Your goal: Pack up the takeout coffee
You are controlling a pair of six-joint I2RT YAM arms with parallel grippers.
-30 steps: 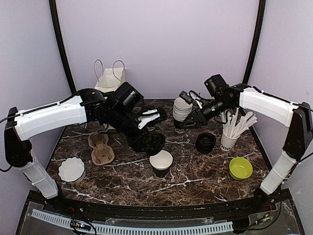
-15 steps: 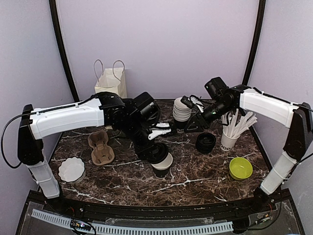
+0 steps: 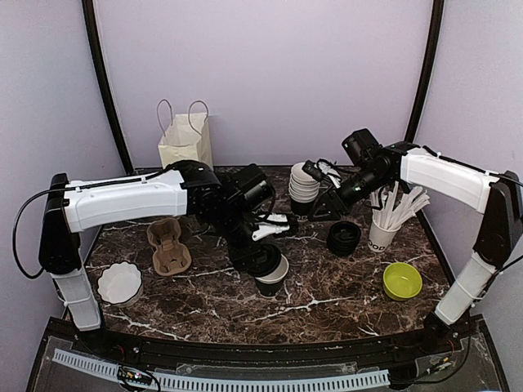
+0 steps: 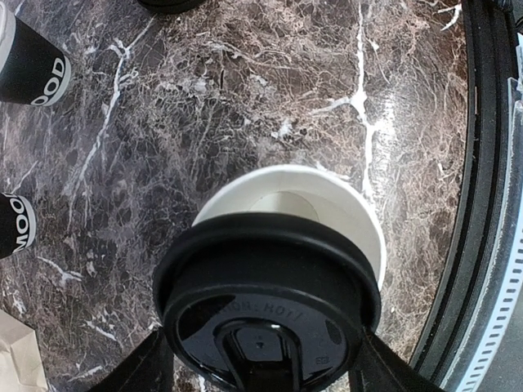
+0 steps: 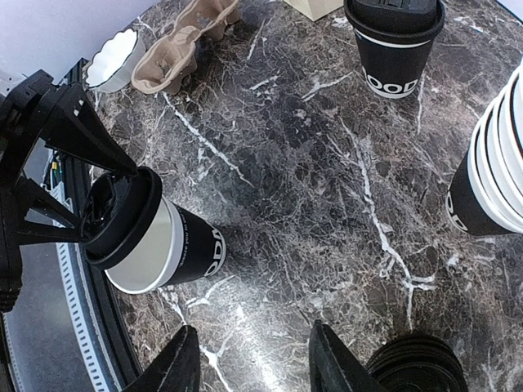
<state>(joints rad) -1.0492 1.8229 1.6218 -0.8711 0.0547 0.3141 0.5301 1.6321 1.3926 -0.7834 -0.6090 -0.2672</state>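
At centre of dark marble table [image 3: 343, 302], my left claw [image 4: 263, 363] grips round black plastic lid [image 4: 265, 306] partly over open white paper cup with black band [image 4: 327, 204], offset left. Risk: pressing off-centre tips the cup or crumples its rim.

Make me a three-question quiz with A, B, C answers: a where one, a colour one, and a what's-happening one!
1. Where is the paper bag? A back left B front right C middle
2. The lid in the left gripper is? A white B black C green
3. The middle cup is? A fully lidded B half covered C lid on table
Answers: A, it stands far back on the left; B, plainly black; B, its white inside shows beside the lid.
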